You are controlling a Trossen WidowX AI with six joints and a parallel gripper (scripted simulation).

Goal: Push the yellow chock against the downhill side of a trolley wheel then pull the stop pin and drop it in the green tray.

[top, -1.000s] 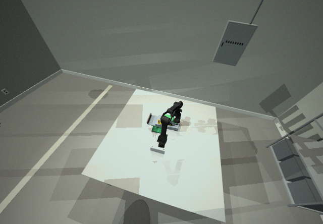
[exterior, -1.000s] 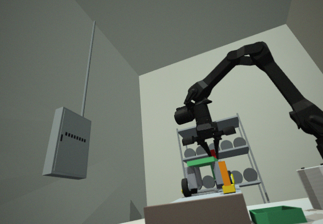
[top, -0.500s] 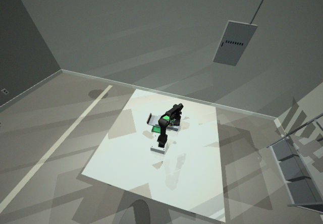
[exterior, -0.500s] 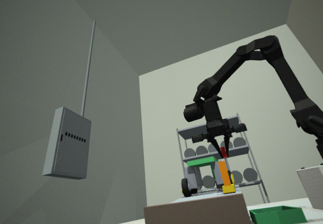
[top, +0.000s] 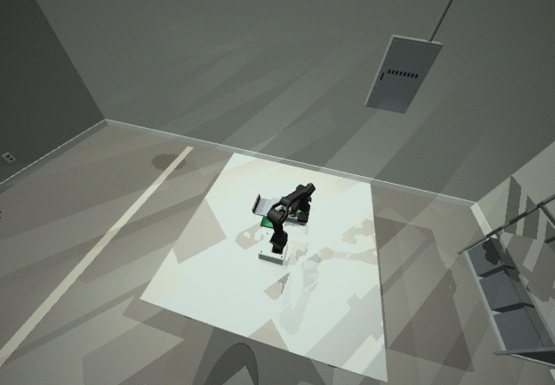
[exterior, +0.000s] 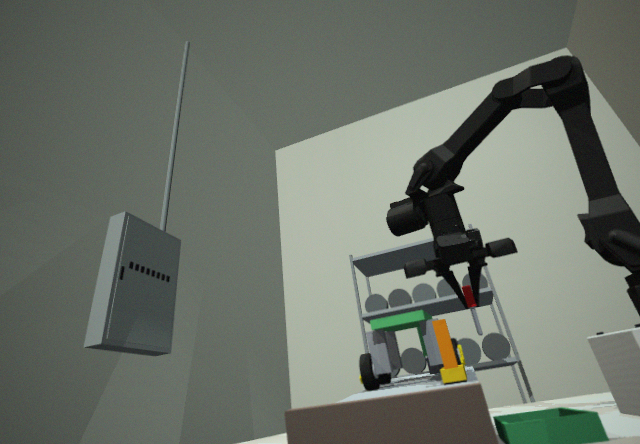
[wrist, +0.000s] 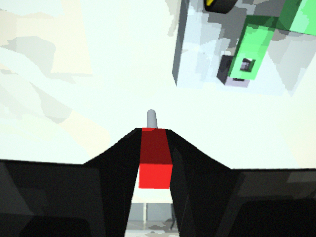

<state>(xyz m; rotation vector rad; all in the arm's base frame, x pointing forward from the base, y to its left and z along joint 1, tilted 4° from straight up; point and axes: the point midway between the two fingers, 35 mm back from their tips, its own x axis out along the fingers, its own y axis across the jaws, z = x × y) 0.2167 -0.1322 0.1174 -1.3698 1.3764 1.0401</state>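
My gripper (exterior: 470, 303) (wrist: 152, 135) is shut on the red-headed stop pin (exterior: 467, 293) (wrist: 155, 175). The pin's grey shaft points down, clear of the ramp (exterior: 382, 418) (wrist: 197, 64) and off to one side of the bracket (wrist: 253, 49), whose hole shows empty in the wrist view. The trolley (exterior: 400, 320) with its green top stands on the ramp. The yellow chock (exterior: 453, 375) with its orange handle (exterior: 445, 343) stands upright in front of the trolley's right wheel in the exterior view; I cannot tell whether they touch. The green tray (top: 266, 222) (exterior: 522, 429) sits beside the ramp.
The white arm base block (top: 270, 256) (exterior: 615, 367) stands beyond the tray from the ramp. A brown end board (top: 256, 204) closes the ramp's low end. A shelf rack (exterior: 398, 262) stands behind, and a grey box (top: 403, 76) (exterior: 142, 294) hangs on the wall.
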